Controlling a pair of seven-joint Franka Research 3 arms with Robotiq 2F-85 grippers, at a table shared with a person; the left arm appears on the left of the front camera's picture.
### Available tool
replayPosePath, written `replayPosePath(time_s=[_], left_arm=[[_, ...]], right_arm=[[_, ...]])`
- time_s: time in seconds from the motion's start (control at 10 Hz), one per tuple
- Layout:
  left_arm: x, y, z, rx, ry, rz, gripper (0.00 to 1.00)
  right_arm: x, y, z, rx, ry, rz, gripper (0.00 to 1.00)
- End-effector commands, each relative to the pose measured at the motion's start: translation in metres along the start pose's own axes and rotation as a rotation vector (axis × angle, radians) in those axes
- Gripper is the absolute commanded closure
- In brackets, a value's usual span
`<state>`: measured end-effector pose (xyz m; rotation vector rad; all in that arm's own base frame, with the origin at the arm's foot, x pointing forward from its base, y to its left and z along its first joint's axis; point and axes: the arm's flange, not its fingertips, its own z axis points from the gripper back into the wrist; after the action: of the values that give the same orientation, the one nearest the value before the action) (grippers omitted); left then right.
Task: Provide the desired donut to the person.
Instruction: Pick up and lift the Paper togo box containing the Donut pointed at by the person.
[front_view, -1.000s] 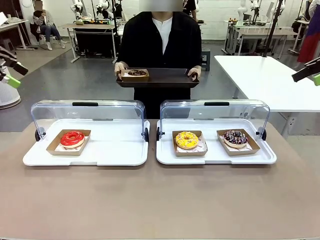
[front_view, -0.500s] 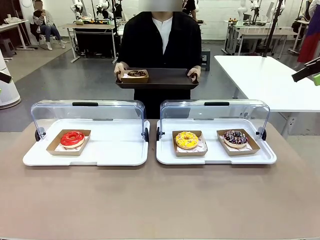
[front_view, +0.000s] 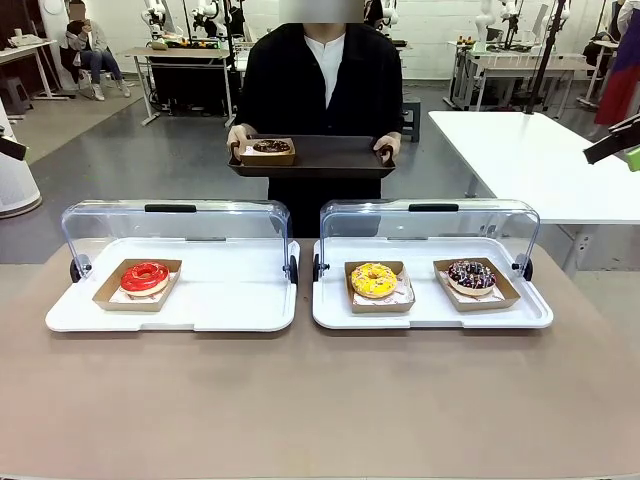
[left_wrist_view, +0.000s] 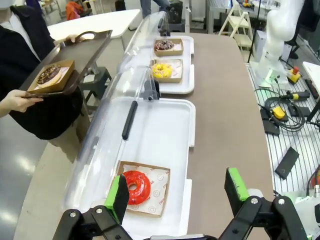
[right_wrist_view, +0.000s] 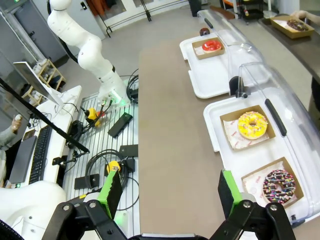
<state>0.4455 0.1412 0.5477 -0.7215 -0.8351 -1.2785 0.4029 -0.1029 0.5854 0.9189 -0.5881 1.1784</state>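
Both arms are hanging back off the table, so I'm reading the layout. The left gripper (left_wrist_view: 176, 187) is gaping at full spread with nothing between its green pads; the right gripper (right_wrist_view: 170, 191) is just as wide and just as empty.

The person (front_view: 320, 90) is standing at twelve o'clock across the table (front_view: 320, 400), both hands gripping a dark tray (front_view: 330, 158) that is already carrying a chocolate donut (front_view: 272, 146) in a paper box. Neither hand is pointing, so I'm not seeing which donut is wanted.

From the table's middle, the red donut (front_view: 145, 276) is sitting at ten o'clock, alone in the left white tray (front_view: 230, 310). The yellow donut (front_view: 374, 279) is at one o'clock and the sprinkled donut (front_view: 471, 273) at two, side by side but apart in the right white tray (front_view: 430, 315). Both clear lids (front_view: 175, 225) are standing tipped back toward the person, so the near side of each tray is open to me.

What I'm weighing is this: through the left wrist camera the red one is lying at nine o'clock from my finger gap, so it looks like the left arm's pick. Through the right wrist camera the yellow is at two o'clock and the sprinkled at three, nearer the right arm. The boxes are looking roughly square, so I'm judging no wrist turn matters much.
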Motion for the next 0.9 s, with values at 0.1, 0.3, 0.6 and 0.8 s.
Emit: replayPosePath(time_s=[0.1,0.3,0.6,0.8], left_arm=[[0.0007,0.0035,0.0062,0.023,-0.035,-0.03,0.0],[0.0011,0.0045,0.004,0.008,-0.045,-0.015,0.0],[0.0007,0.0021,0.0035,0.015,-0.015,0.003,0.0],[0.0007,0.0021,0.0035,0.015,-0.015,0.003,0.0]], right_arm=[[0.0008,-0.0004,-0.0002,0.007,-0.012,0.013,0.0],[0.0008,-0.0004,-0.0002,0.007,-0.012,0.013,0.0],[0.0008,-0.0004,-0.0002,0.007,-0.012,0.013,0.0],[0.0008,-0.0004,-0.0002,0.007,-0.012,0.013,0.0]])
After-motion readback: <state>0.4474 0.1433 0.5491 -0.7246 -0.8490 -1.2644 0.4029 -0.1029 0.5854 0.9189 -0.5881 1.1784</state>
